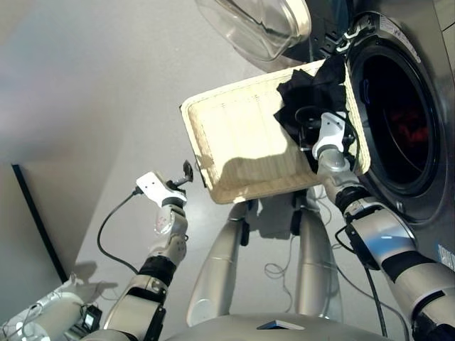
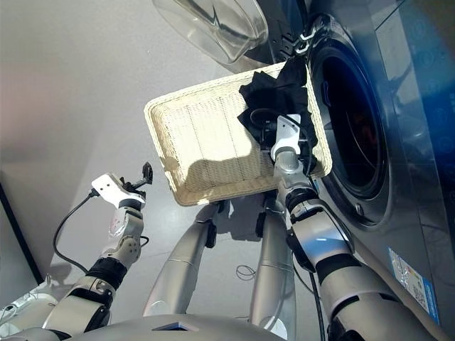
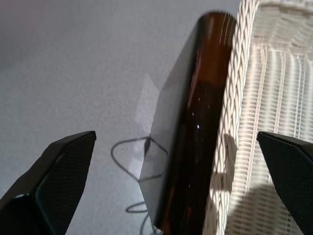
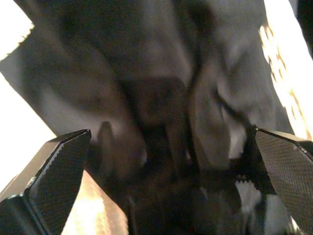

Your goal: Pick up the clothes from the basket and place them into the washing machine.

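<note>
Head views. The basket (image 1: 242, 153) is sitting just left of the washing machine (image 1: 419, 177), whose glass door (image 1: 252, 25) is swung open at the far side. A dark garment (image 1: 313, 92) is lying bunched in the basket's far right corner, draping over the rim toward the porthole (image 1: 394, 117). Something red (image 1: 409, 131) is showing inside the drum, judged to be a garment already loaded. The right gripper (image 1: 313, 128) is reaching into the dark cloth, while the left gripper (image 1: 186, 172) is hovering low at the left, just beside the basket's near left rim, a cable (image 1: 106, 227) trailing from its arm.

Left wrist view. The left gripper (image 3: 176, 186) is standing spread wide and holding nothing; the woven rim (image 3: 230, 122) and a dark brown bar (image 3: 195, 137) beneath it are lying between the fingers.

Right wrist view. The right gripper (image 4: 171, 181) is also spread wide, with dark cloth (image 4: 146, 88) filling the gap between the fingers but not yet pinched.

Risks, as judgement. Only a thin surface fold may be getting caught if the fingers close where they stand, so the garment could be slipping free during the lift. Whether one or two dark garments are lying in the heap cannot be told; a shallow pinch may be leaving one behind. The cloth draped over the rim may be snagging on the wicker and dragging the light basket. The left gripper, this close to the rim, may be nudging the basket if it drifts right.
</note>
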Tool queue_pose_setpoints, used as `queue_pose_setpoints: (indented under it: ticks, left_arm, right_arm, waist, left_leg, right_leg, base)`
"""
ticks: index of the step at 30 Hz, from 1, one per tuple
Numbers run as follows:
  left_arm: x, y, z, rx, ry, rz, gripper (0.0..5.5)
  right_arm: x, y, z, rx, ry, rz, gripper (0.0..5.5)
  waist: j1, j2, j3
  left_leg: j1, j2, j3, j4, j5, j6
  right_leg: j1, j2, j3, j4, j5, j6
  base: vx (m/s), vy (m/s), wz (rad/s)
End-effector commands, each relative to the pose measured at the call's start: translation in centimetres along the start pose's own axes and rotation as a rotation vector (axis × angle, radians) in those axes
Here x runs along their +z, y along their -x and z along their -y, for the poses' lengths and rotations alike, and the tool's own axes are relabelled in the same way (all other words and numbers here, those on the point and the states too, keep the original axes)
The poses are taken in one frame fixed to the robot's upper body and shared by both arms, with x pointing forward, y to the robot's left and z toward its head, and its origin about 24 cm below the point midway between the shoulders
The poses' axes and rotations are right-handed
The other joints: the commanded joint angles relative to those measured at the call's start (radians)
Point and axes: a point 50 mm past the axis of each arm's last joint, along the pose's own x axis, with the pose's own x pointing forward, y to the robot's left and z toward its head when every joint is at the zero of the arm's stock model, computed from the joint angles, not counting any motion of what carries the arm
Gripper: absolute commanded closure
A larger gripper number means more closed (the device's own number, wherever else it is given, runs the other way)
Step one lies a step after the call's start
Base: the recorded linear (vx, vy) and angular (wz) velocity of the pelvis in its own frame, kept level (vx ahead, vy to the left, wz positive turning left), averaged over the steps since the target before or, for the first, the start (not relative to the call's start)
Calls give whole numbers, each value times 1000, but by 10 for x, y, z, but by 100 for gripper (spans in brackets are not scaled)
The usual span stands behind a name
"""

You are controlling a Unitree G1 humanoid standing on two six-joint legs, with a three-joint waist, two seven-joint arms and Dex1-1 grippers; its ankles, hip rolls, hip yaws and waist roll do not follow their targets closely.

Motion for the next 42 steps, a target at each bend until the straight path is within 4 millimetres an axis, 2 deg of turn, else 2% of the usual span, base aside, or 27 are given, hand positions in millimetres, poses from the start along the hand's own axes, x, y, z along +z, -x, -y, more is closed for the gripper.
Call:
queue_pose_setpoints:
  ticks: [1, 3, 4, 5, 6, 9, 10, 11, 12, 16, 21, 22, 24, 29, 30, 33, 35, 36, 37, 39, 40, 41, 42]
  left_arm:
    - [20, -10, 1, -10, -24, 83, 0]
    - [21, -9, 0, -10, -25, 84, 0]
    - [21, -9, 1, -14, -26, 83, 0]
    - [22, -9, 2, -19, -27, 85, 0]
    - [22, -9, 3, -25, -28, 85, 0]
    - [24, -9, 4, -32, -45, 80, 0]
    - [23, -9, 4, -31, -46, 78, 0]
    - [24, -8, 4, -34, -41, 80, 0]
    - [24, -8, 4, -38, -41, 82, 0]
    - [28, -9, 5, -46, -51, 96, 0]
    - [34, -11, 3, -35, -45, 119, 0]
    - [35, -11, 3, -27, -43, 127, 0]
    - [38, -12, 0, -4, -43, 145, 0]
    - [41, -12, -2, 45, -70, 182, 0]
    - [41, -12, -2, 45, -70, 181, 0]
    - [39, -11, -6, 80, -73, 185, 0]
    - [39, -9, -6, 86, -75, 192, 0]
    - [38, -9, -6, 84, -80, 191, 0]
    - [38, -8, -6, 83, -80, 191, 0]
    - [39, -5, -4, 58, -91, 207, 0]
    - [39, -5, -4, 58, -91, 206, 0]
    - [39, -5, -4, 43, -99, 208, 0]
    - [38, -4, -4, 40, -98, 207, 0]
  right_arm:
    - [26, -8, 3, -27, -20, 68, 0]
    - [37, -11, 9, -41, -7, 82, 0]
    - [42, -14, 15, -63, 7, 81, 0]
    - [49, -16, 17, -70, 7, 92, 0]
    - [53, -17, 18, -71, 5, 98, 0]
    - [65, -19, 25, -82, 0, 113, 0]
    - [67, -20, 26, -82, -6, 117, 56]
    - [72, -21, 27, -85, -13, 130, 345]
    - [74, -21, 27, -84, -17, 135, 537]
    - [86, -21, 18, -50, -74, 181, 550]
    - [97, -20, 14, -62, -28, 239, 550]
    - [102, -19, 12, -79, -19, 263, 550]
    - [110, -16, 9, -117, 73, 330, 550]
    - [109, -8, 25, -267, 377, 466, 550]
    - [109, -8, 25, -267, 378, 466, 550]
    - [113, -6, 50, -436, 548, 516, 550]
    - [118, -3, 64, -539, 544, 530, 550]
    - [114, -3, 72, -591, 561, 513, 550]
    - [114, -3, 72, -591, 561, 513, 550]
    - [122, 3, 92, -733, 627, 581, 550]
    - [122, 3, 92, -733, 628, 580, 550]
    - [133, 7, 114, -836, 667, 604, 550]
    - [139, 10, 122, -898, 682, 618, 550]
  waist:
    - [47, 20, 26]
    - [51, 26, 36]
    - [55, 30, 39]
    - [54, 30, 48]
    - [56, 33, 52]
    - [51, 34, 68]
    - [50, 37, 72]
    - [50, 38, 76]
    - [49, 38, 78]
    - [42, 30, 78]
    - [36, 15, 65]
    - [29, 9, 66]
    - [19, 3, 64]
    - [-4, 4, 53]
    - [-4, 5, 54]
    - [-9, 11, 43]
    - [-10, 16, 37]
    - [-7, 20, 35]
    - [-7, 20, 35]
    - [-4, 33, 32]
    - [-3, 33, 30]
    - [-1, 43, 30]
    - [1, 48, 29]
  left_leg:
    - [-34, 28, -6, 44, -53, -7]
    - [-74, 22, -7, 82, -59, -4]
    - [-78, 23, -11, 106, -93, -5]
    - [-113, 18, -7, 128, -69, -1]
    - [-113, 20, -9, 156, -106, -2]
    - [-158, 14, -6, 230, -121, 1]
    - [-169, 13, -6, 252, -124, 0]
    - [-174, 12, -8, 259, -125, 0]
    - [-175, 13, -7, 262, -127, 0]
    - [-156, 17, 0, 245, -121, -5]
    - [-78, 23, 4, 174, -107, -14]
    - [-71, 23, 10, 150, -75, -13]
    - [-33, 26, 12, 109, -66, -18]
    - [48, 29, 12, 22, -44, -27]
    - [50, 29, 12, 21, -44, -27]
    - [76, 24, 14, -4, -38, -27]
    - [83, 21, 17, -10, -40, -25]
    - [84, 19, 18, -12, -40, -25]
    - [84, 19, 18, -12, -40, -25]
    - [76, 14, 23, -7, -44, -20]
    - [75, 14, 23, -7, -44, -20]
    - [60, 9, 23, 12, -54, -13]
    - [49, 7, 24, 26, -60, -10]
  right_leg:
    - [-33, -11, 5, -68, 99, 95]
    - [-70, -11, 7, -32, 92, 94]
    - [-81, -7, 12, 5, 58, 101]
    - [-104, -11, 12, 10, 86, 92]
    - [-111, -8, 17, 48, 49, 100]
    - [-147, -7, 25, 102, 44, 96]
    - [-157, -7, 28, 123, 42, 96]
    - [-160, -7, 30, 128, 43, 96]
    - [-156, -9, 30, 127, 43, 96]
    - [-133, -9, 27, 96, 61, 96]
    - [-52, -9, 12, 13, 79, 95]
    - [-41, -13, 10, -26, 116, 88]
    - [-4, -11, 8, -67, 125, 90]
    - [69, -11, 6, -148, 140, 99]
    - [71, -11, 6, -149, 141, 99]
    - [90, -10, 8, -173, 148, 103]
    - [93, -8, 15, -178, 151, 106]
    - [92, -9, 17, -178, 151, 106]
    - [92, -9, 17, -178, 151, 106]
    - [78, -10, 27, -168, 149, 110]
    - [77, -10, 28, -167, 148, 110]
    - [55, -11, 38, -146, 141, 109]
    - [41, -12, 44, -134, 137, 108]
  base:
    - [0, 0, 0]
    - [32, 2, 19]
    - [0, 0, 0]
    - [68, -12, 103]
    - [0, 0, 0]
    - [22, -4, 56]
    - [0, 0, 0]
    - [0, 0, 0]
    - [0, 0, 0]
    - [0, 0, 0]
    - [-22, 2, -30]
    - [-114, 8, -166]
    - [-58, 5, -75]
    - [0, 0, 0]
    - [0, 0, 0]
    - [0, 0, 0]
    - [0, 0, 0]
    - [0, 0, 0]
    - [0, 0, 0]
    - [0, 0, 0]
    - [2, 65, -50]
    - [2, 58, -34]
    - [3, 73, -25]
